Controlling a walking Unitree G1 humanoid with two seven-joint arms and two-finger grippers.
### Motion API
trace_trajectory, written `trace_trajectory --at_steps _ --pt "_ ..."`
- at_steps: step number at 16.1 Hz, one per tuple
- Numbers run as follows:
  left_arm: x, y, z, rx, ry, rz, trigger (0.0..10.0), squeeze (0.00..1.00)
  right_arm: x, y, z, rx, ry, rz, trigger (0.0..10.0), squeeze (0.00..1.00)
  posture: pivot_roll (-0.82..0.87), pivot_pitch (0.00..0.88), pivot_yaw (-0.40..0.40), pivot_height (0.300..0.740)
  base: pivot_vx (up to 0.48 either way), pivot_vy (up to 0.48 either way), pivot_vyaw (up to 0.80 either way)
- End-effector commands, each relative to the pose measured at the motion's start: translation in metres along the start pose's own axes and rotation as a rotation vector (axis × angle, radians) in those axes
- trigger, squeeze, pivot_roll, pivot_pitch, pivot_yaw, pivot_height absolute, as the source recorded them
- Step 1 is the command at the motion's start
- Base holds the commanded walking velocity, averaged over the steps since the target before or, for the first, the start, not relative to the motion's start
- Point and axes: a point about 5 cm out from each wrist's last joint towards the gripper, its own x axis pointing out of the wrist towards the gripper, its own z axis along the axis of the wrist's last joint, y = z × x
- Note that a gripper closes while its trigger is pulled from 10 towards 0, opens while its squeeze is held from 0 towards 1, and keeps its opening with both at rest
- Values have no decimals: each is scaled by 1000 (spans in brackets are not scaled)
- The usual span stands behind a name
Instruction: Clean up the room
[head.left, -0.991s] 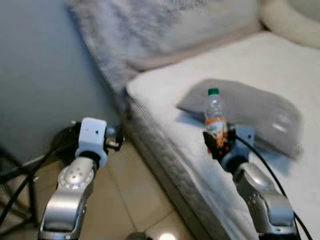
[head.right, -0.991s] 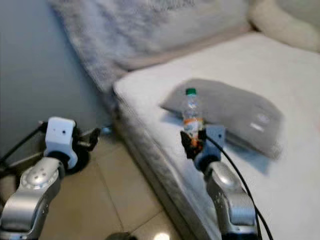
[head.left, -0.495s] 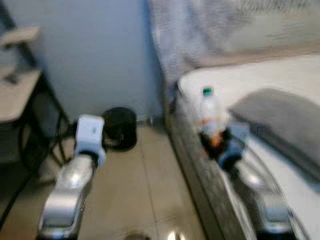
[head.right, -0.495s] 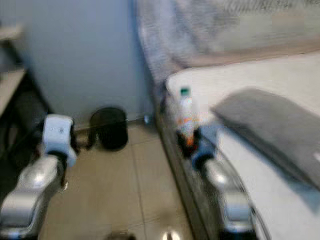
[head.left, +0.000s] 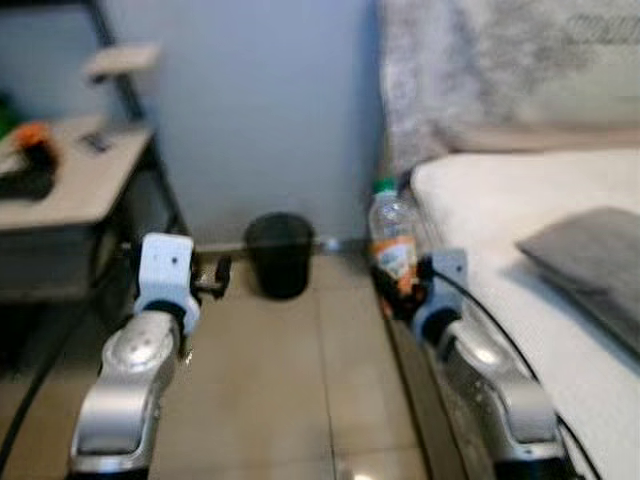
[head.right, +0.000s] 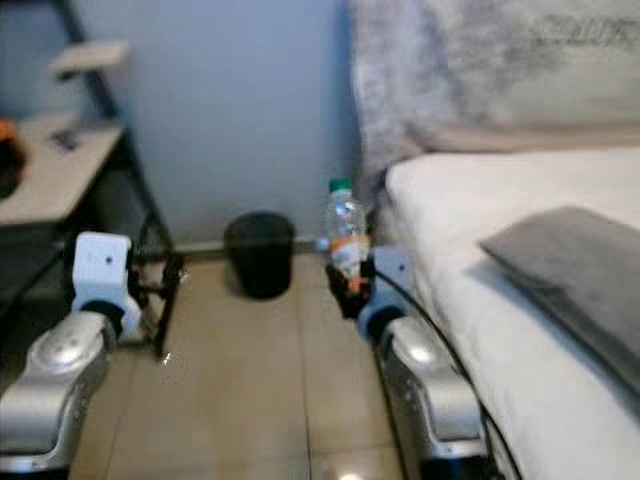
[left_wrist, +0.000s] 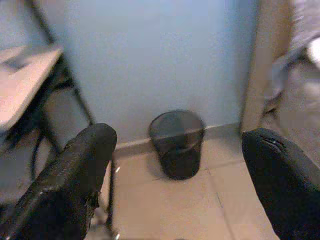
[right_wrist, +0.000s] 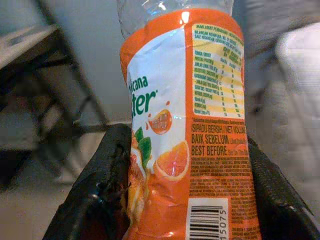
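Upright, one bottle (head.left: 393, 240) in right end effector (head.left: 398, 290), one bin (head.left: 279, 254)

Bin (head.left: 279, 254) on floor (head.left: 290, 380) against wall (head.left: 250, 110) | desk (head.left: 70, 185) left of bin | bed (head.left: 530, 250) right | pillow (head.left: 590, 265) on bed

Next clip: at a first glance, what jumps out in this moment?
The right gripper holds an upright plastic bottle with an orange label and green cap, at the edge of the white bed. Ahead, a black mesh wastebasket stands on the tiled floor against the blue wall. The left gripper is open and carries nothing.
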Motion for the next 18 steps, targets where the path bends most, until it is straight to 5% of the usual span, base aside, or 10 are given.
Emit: trace_trajectory --at_steps 1,18 --pt "1 -6 3 7 -8 -27 10000 0 0 -8 6 -21 -27 -37 10000 0 -12 0 47 740 409 0 0" --pt "2 -10 3 43 -23 -67 10000 0 3 -11 7 -31 -53 -106 10000 0 -1 0 23 740 408 0 0"
